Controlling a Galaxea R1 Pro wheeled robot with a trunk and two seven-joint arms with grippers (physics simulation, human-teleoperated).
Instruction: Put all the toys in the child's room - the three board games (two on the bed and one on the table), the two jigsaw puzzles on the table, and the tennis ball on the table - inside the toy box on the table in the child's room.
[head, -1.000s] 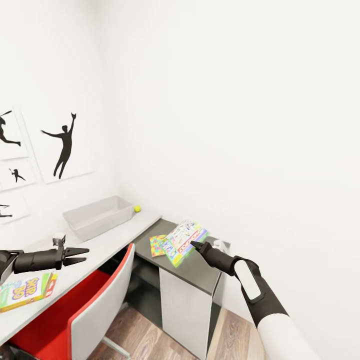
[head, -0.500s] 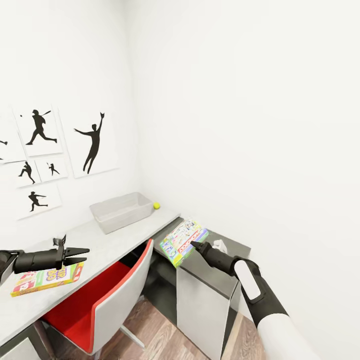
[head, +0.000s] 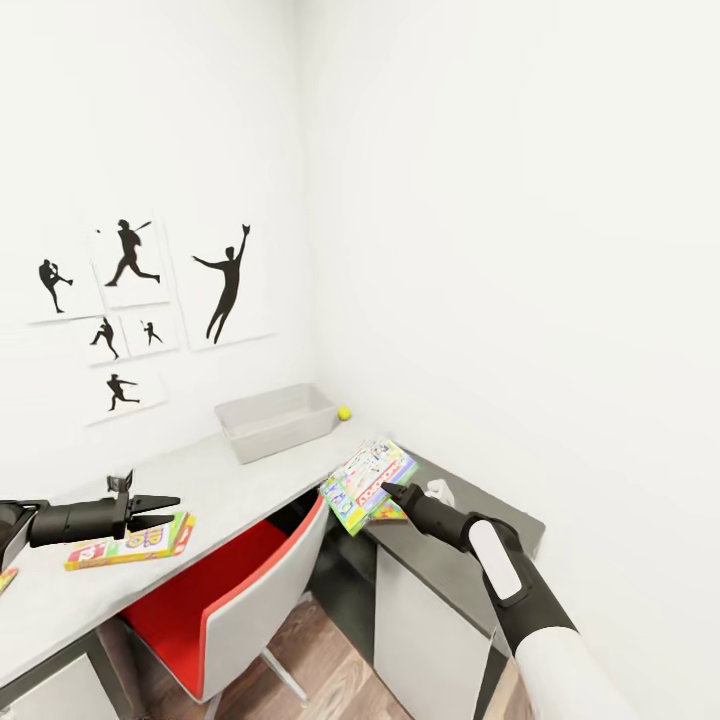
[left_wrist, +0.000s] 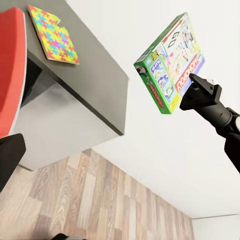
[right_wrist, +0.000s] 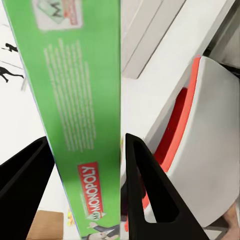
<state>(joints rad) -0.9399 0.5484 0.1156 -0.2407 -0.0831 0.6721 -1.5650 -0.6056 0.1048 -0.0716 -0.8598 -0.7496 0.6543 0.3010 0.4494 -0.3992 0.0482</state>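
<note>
Monopoly box (head: 367, 483) clamped in right gripper (head: 388, 491) — arm outstretched, box aloft.

Toy box (head: 278, 421) at table's (head: 200, 480) back — tennis ball (head: 344, 413) just right.

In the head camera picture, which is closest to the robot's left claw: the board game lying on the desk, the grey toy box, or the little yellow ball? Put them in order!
From the left gripper:
1. The board game on the desk, lying flat just beside and under the fingertips.
2. The toy box, farther along the desk by the wall.
3. The tennis ball, just past the box, in the corner.
</note>
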